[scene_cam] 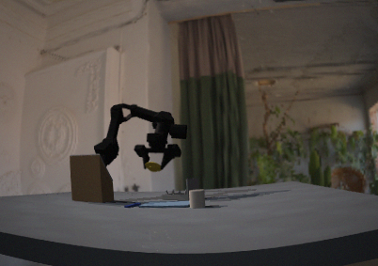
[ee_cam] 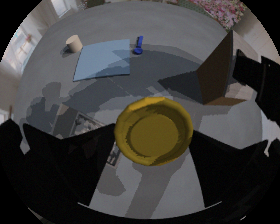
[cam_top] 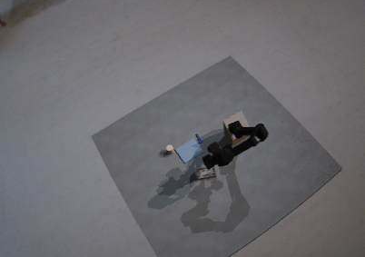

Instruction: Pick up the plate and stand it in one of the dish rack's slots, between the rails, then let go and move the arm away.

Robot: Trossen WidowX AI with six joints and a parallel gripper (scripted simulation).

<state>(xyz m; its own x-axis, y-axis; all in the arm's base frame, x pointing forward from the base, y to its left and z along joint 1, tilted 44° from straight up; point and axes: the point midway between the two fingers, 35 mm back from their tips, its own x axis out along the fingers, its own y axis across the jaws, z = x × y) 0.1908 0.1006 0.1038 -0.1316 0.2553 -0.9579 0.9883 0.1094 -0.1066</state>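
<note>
Plate (ee_cam: 153,131): yellow, smooth, slight sheen, looks like plastic or glazed ceramic. Gripper (scene_cam: 156,161): matt black, plastic-like. Table (cam_top: 281,164): grey, matt, faintly mottled like concrete. Blue mat (ee_cam: 103,60) at 11 o'clock of plate: flat, matt. Box (scene_cam: 90,179): matt brown, cardboard-like. Rack (cam_top: 206,173): thin grey metal-look rails.

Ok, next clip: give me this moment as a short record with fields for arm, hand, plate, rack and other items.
arm: raised above the grey mat, bent back toward its base block
hand: shut on the plate, well above the surface
plate: yellow, round, held in the air, not yet in the rack
rack: on the mat, below and beside the hand, no plate in it
other items: light blue sheet, small blue object, cream cylinder
</note>
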